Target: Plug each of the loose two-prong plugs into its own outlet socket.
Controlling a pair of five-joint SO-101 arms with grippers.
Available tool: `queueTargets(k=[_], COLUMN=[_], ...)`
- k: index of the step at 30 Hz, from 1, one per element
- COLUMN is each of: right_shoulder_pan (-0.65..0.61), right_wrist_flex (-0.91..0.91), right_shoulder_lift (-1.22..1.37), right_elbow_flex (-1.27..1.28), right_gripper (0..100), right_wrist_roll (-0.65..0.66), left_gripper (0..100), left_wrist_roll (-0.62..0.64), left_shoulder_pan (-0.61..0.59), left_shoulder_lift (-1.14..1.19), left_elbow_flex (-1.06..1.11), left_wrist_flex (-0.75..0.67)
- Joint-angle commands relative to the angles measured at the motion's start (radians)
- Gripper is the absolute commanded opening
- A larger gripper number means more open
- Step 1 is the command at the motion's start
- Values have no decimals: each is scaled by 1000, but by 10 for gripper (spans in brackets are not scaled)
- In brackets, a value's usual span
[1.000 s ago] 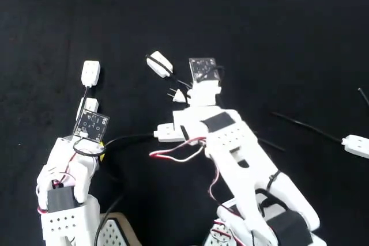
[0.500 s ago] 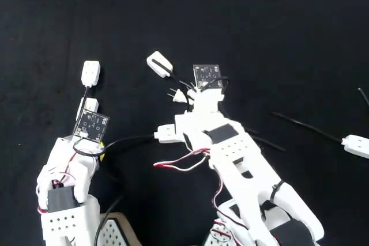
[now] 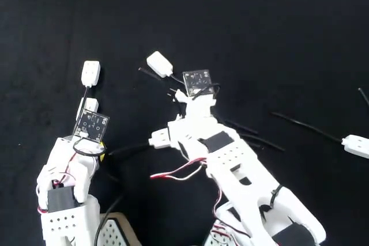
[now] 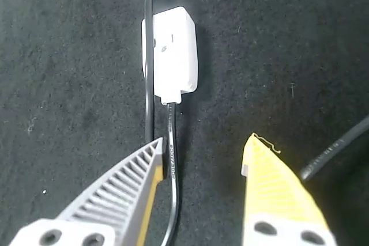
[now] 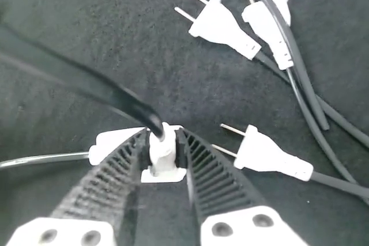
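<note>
Right end effector (image 5: 162,135) clamps narrow on a white plug (image 5: 162,155) with a black cord, a loose two-prong plug (image 5: 268,155) lying flat on the counter (image 5: 86,38) just beside it, while the right arm (image 3: 230,154) extends low over mid-counter, wrist pitched down, and the left end effector (image 4: 199,159) gapes wide near an outlet socket (image 4: 173,50).

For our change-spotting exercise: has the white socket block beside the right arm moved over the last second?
Yes. The socket block has slid left, nearer the left arm, which kept still.
</note>
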Motion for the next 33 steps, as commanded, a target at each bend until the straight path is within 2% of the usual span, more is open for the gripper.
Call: queueTargets(k=[1, 15, 21, 29, 33], right_shoulder_pan=[-72, -172, -176, -244, -247], right_wrist_flex=[-41, -46, 51, 126, 184], right_shoulder_lift=[8, 2, 1, 1, 2], right_elbow_flex=[82, 139, 134, 134, 130], right_gripper=[12, 12, 12, 12, 13], right_wrist_roll=[34, 60, 69, 118, 196], left_gripper=[227, 227, 227, 227, 227], left_wrist_roll=[-9, -9, -9, -9, -9], left_shoulder_pan=[-12, -12, -10, -5, -5], left_shoulder_lift=[-11, -11, -11, -11, -11], left_elbow_flex=[19, 19, 19, 19, 19], left_wrist_flex=[3, 3, 3, 3, 3])
